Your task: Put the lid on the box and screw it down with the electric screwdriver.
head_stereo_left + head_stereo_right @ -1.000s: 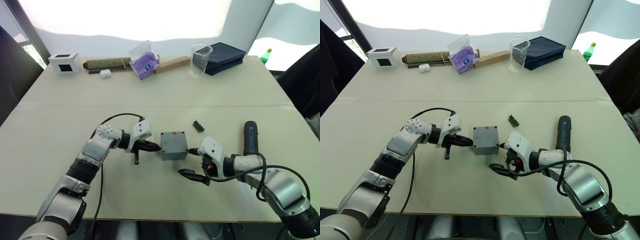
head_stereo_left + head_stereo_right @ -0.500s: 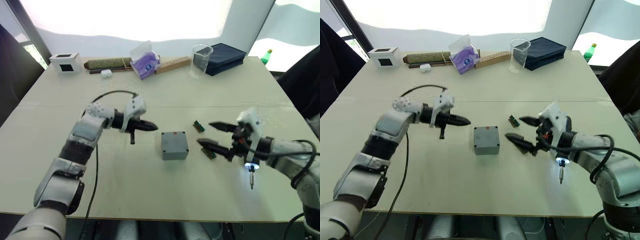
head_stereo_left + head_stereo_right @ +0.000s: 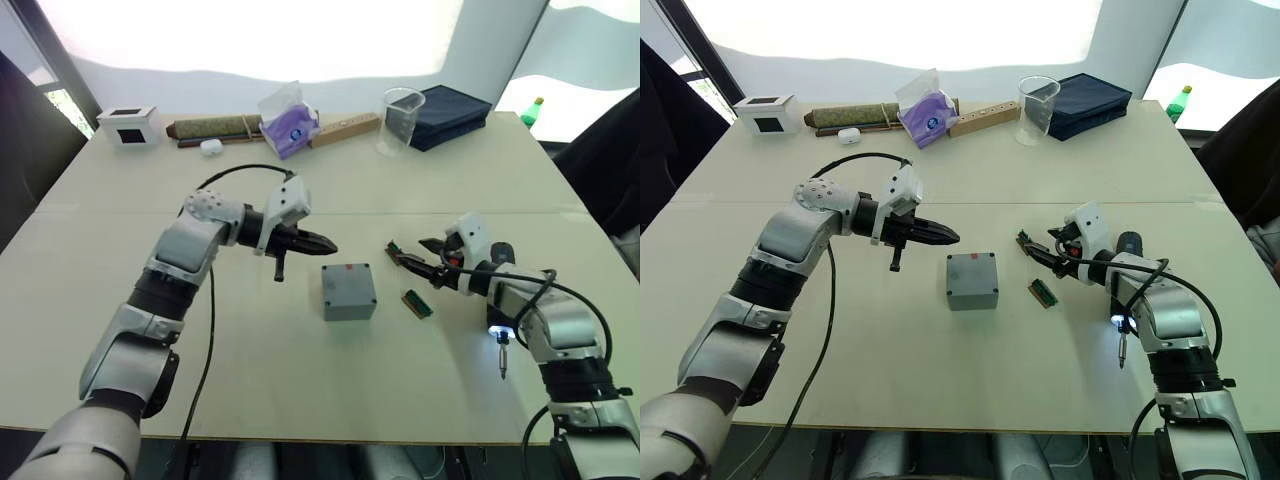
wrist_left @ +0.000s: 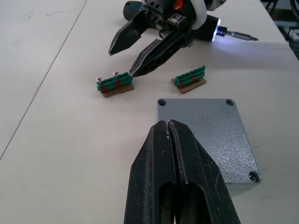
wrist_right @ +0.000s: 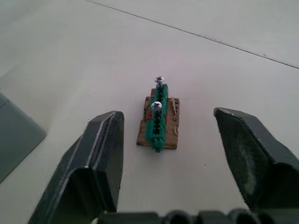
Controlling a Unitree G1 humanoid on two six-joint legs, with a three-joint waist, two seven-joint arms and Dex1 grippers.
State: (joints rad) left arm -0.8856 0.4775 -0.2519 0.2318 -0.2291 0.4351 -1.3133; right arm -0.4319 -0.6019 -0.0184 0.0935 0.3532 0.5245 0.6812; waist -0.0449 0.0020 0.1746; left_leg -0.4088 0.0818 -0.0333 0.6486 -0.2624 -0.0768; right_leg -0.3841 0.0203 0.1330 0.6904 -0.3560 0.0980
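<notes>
The grey box (image 3: 348,290) stands mid-table with its red mark facing away from me. The lid (image 4: 208,133), a flat grey plate with corner holes, lies on top of it. My left gripper (image 3: 315,243) is shut on nothing and hovers just behind the box's left side. My right gripper (image 5: 163,140) is open to the right of the box, its fingers either side of a green strip (image 5: 158,122) carrying two screws. The electric screwdriver (image 3: 499,300) lies on the table beside my right forearm, its tip light on.
A second green strip (image 3: 417,303) lies right of the box. Along the far edge stand a white box with a black window (image 3: 128,125), a rolled mat (image 3: 210,127), a purple pack (image 3: 288,122), a wooden block (image 3: 345,128), a clear cup (image 3: 402,120) and a dark blue case (image 3: 450,103).
My left gripper rose from the box's left side and moved back behind it. My right gripper swung from in front of the box over to the green strip on the right.
</notes>
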